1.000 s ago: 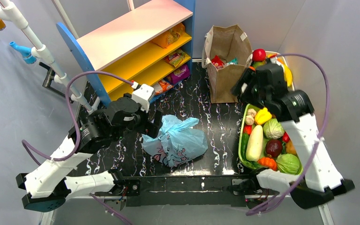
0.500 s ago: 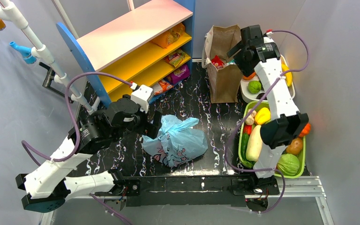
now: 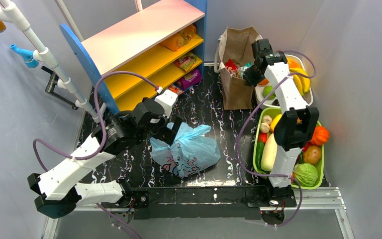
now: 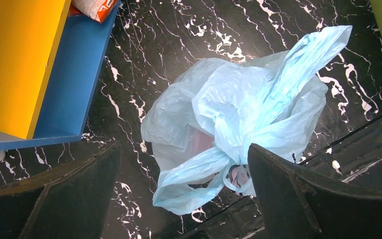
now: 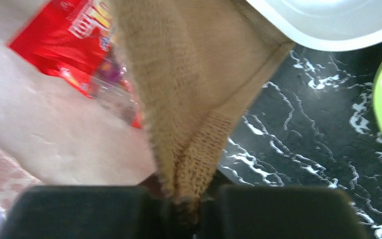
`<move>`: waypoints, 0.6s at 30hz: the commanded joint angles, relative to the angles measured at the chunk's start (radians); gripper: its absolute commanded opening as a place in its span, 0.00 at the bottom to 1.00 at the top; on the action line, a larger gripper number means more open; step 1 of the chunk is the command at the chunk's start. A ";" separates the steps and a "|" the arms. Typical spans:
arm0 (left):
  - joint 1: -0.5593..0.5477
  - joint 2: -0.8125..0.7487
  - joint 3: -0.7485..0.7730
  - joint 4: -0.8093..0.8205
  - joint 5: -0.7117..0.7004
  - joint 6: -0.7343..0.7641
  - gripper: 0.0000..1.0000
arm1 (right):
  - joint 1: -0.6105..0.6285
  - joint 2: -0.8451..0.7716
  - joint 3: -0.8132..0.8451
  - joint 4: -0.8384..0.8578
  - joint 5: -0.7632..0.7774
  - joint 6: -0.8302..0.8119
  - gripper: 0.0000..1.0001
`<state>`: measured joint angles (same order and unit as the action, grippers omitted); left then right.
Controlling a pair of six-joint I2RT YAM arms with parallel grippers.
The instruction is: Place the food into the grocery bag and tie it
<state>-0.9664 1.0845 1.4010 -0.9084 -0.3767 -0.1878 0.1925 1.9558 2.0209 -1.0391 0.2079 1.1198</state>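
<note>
Top view: the thin, crumpled light-blue plastic carrier bag (image 3: 189, 149) lies mid-table, with the left claw (image 3: 170, 133) at its ten o'clock edge. At one o'clock from it stands the stiff brown burlap bag (image 3: 236, 92). A red foil snack packet (image 3: 230, 66) shows in its mouth, and the right claw (image 3: 248, 75) is at its rim. The shelf unit with blue sides and yellow boards (image 3: 144, 74) stands at eleven o'clock, and the green tray of plastic vegetables (image 3: 254, 154) at three.

Left wrist view: the left claw is spread wide, grasping nothing, over the carrier bag. The bag's handles look gathered together, so food may not go in unless the mouth is opened.

Right wrist view: the right claw is clenched on the burlap bag's wall, with the red packet at ten o'clock. A pull could tip the burlap bag and spill the packets. The white tray (image 5: 328, 25) crowds in at one o'clock.
</note>
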 commanded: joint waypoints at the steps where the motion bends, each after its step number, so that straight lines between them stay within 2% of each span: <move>1: 0.012 0.010 0.024 0.030 0.021 0.048 0.98 | 0.001 -0.167 -0.202 0.085 -0.059 -0.018 0.01; 8: 0.015 0.039 0.065 0.038 0.067 0.104 0.98 | 0.003 -0.370 -0.433 0.088 -0.179 -0.061 0.01; 12: 0.015 0.044 0.088 0.024 0.102 0.133 0.98 | 0.019 -0.496 -0.544 0.087 -0.191 -0.066 0.01; 18: 0.015 0.006 0.069 0.050 0.169 0.183 0.98 | 0.058 -0.616 -0.608 0.031 -0.186 -0.090 0.01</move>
<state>-0.9573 1.1318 1.4570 -0.8685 -0.2646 -0.0537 0.2207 1.4217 1.4261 -0.9691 0.0589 1.0644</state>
